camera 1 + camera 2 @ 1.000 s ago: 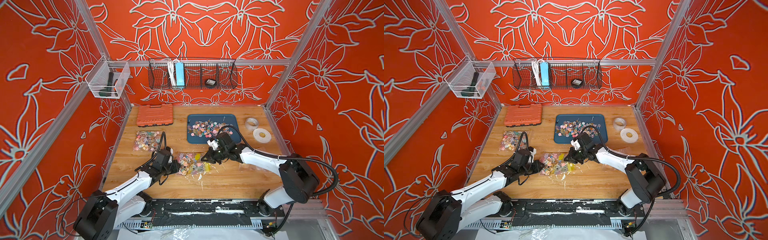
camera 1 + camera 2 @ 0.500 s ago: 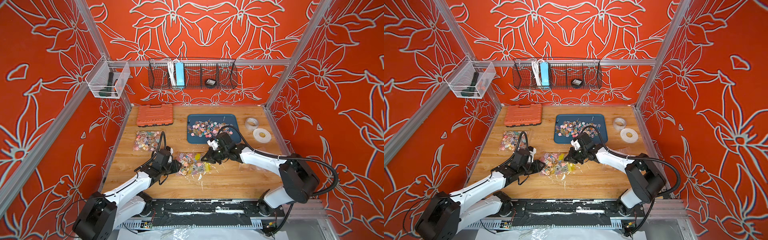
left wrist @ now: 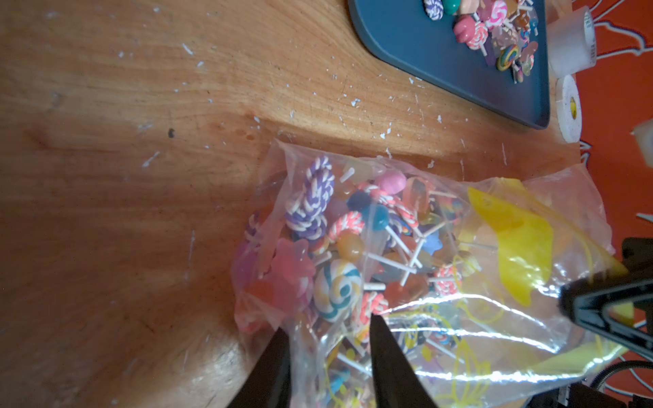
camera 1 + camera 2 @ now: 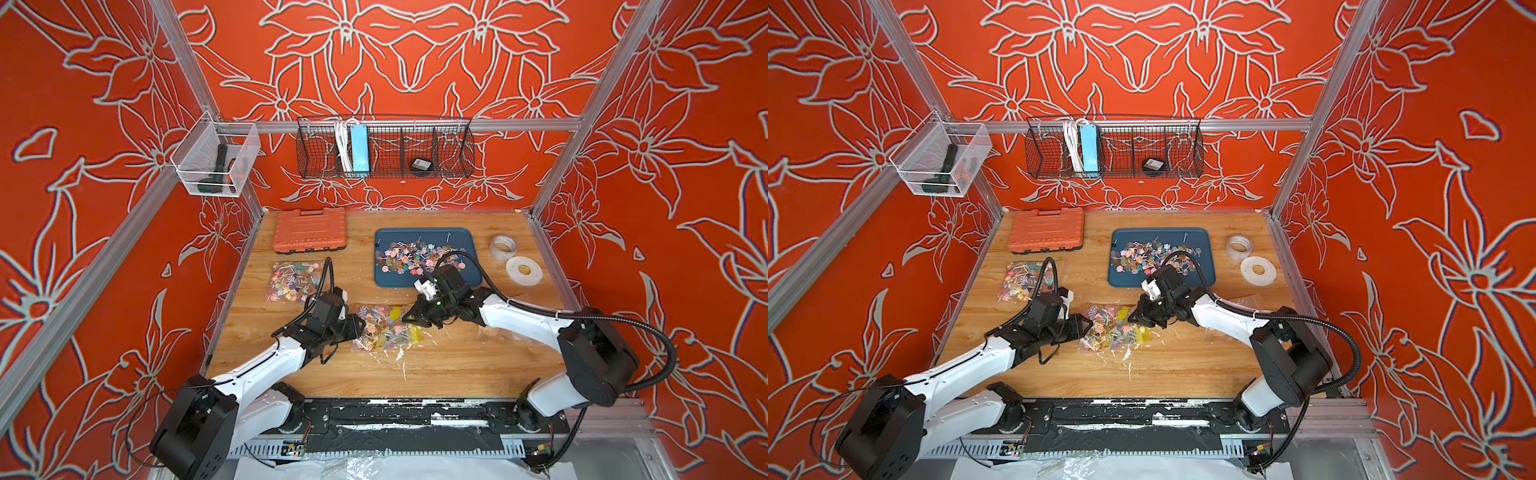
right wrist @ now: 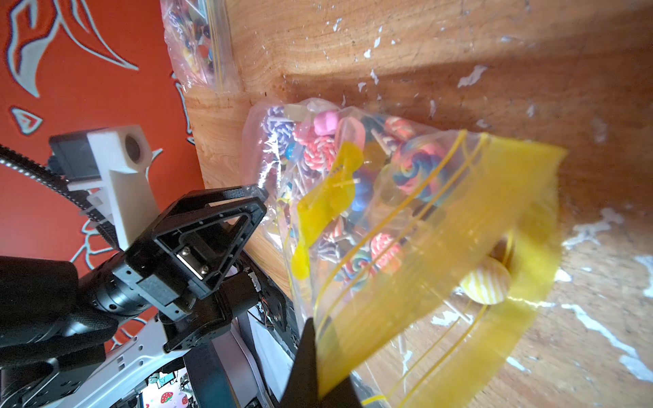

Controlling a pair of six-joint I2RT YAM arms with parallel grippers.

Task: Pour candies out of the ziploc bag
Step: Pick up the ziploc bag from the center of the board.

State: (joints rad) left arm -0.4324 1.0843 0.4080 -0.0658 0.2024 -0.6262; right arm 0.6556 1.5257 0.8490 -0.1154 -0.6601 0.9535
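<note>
- A clear ziploc bag lies flat near the middle of the wooden table, between the two arms.
- It is full of the candies, tiny swirled lollipops on white sticks. None are spilling from it.
- The right gripper has its jaws closed on the bag's yellow zip edge, pinching the plastic.
- The left gripper sits at the bag's opposite, sealed end. Its jaws stand a little apart, with the bag's film between the fingertips but not clamped.
- One yellow striped candy sits right at the zip edge. The pictures do not show how far the mouth is open.
- Behind the bag, a blue tray already holds a scattered pile of loose lollipops.
- A second bag, also full, lies near the table's left edge, untouched by either gripper.
- Judged from this, the pour for the middle bag has not begun: the bag is not lifted or tipped.
- What seems left is securing the sealed end, raising the bag over the tray and emptying it.
</note>
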